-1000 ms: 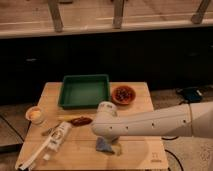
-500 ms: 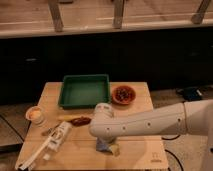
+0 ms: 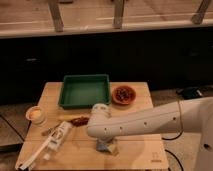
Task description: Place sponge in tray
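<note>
Reading left to right: a white elongated tool (image 3: 49,146) lies on the pale wooden counter (image 3: 140,155). The large rectangular dark green plastic tray (image 3: 85,104) sits at the rear, empty. The gripper (image 3: 107,141) has edged left, low over the small flat blue-grey sponge (image 3: 103,148), fingers spread, nothing lifted. The sponge lies unmoved near the front edge; the grasp appears pending. Dark cabinets stand behind.
</note>
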Robot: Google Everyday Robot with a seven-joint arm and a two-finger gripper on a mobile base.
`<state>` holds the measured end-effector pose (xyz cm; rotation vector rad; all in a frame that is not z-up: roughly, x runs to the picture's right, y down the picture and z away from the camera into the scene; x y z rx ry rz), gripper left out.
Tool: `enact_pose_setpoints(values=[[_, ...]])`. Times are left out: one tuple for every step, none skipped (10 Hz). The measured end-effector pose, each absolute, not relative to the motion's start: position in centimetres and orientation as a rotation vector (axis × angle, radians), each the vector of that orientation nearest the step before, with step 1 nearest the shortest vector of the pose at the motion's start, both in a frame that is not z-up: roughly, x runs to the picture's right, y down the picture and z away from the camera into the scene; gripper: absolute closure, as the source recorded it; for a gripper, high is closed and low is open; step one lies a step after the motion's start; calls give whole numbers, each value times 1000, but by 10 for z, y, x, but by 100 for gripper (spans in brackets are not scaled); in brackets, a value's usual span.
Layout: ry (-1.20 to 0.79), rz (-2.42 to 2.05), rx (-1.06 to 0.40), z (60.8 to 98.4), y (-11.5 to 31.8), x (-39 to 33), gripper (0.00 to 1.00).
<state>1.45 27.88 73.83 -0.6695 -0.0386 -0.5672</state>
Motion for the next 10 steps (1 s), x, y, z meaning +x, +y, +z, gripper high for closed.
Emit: enact_pose_setpoints(values=[[-42, -573, -672, 739, 280, 12, 20], [-41, -576, -672, 739, 280, 12, 20], [-44, -585, -673, 739, 280, 10, 20], [-46, -589, -673, 739, 279, 10, 20], [-46, -592, -673, 739, 278, 11, 20], [-49, -597, -673, 738, 277, 9, 20], [-50, -600, -674, 738, 277, 8, 20], [-52, -605, -675, 738, 278, 7, 20], [-55, -611, -676, 738, 279, 5, 20], [-58, -616, -676, 738, 279, 4, 20]])
